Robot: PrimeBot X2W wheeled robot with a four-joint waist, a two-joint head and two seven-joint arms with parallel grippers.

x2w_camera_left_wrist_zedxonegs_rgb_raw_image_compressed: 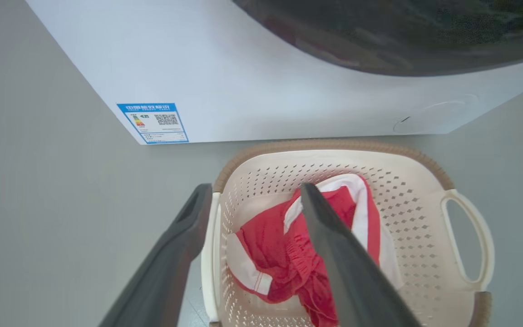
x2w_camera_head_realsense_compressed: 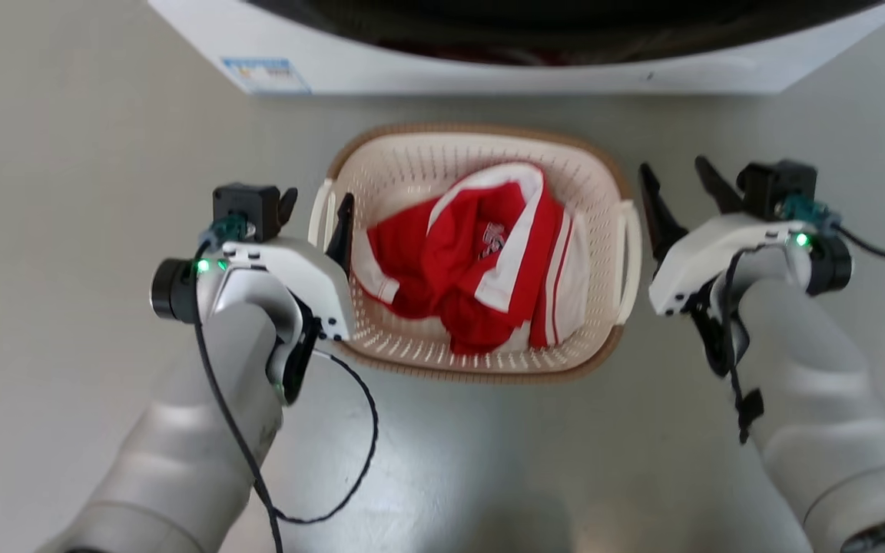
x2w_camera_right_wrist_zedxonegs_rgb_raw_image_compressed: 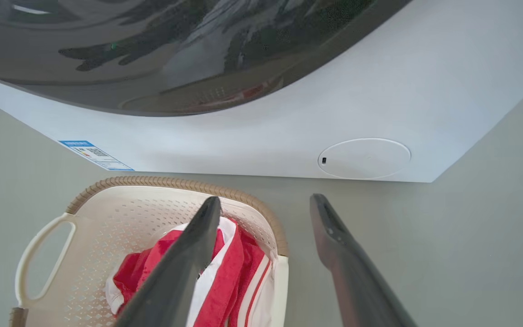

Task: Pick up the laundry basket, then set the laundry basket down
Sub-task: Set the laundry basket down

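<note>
Laundry basket [x2w_camera_head_realsense_compressed: 412, 165]: centre of frame, on the floor below the washing machine [x2w_camera_head_realsense_compressed: 488, 73]; long axis left to right, a handle at each end.
Left claw [x2w_camera_head_realsense_compressed: 318, 201]: wide open, empty, straddling the left handle.
Right claw [x2w_camera_head_realsense_compressed: 673, 165]: open, empty, just outside the right handle.
Nearer arm: left.

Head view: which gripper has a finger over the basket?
The left gripper: its fingers straddle the laundry basket's handle; the right gripper's are both outside.

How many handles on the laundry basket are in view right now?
2. The left handle is straddled by the open left gripper. The right handle is on the laundry basket's opposite side, next to the open right gripper. None looks hidden.
</note>
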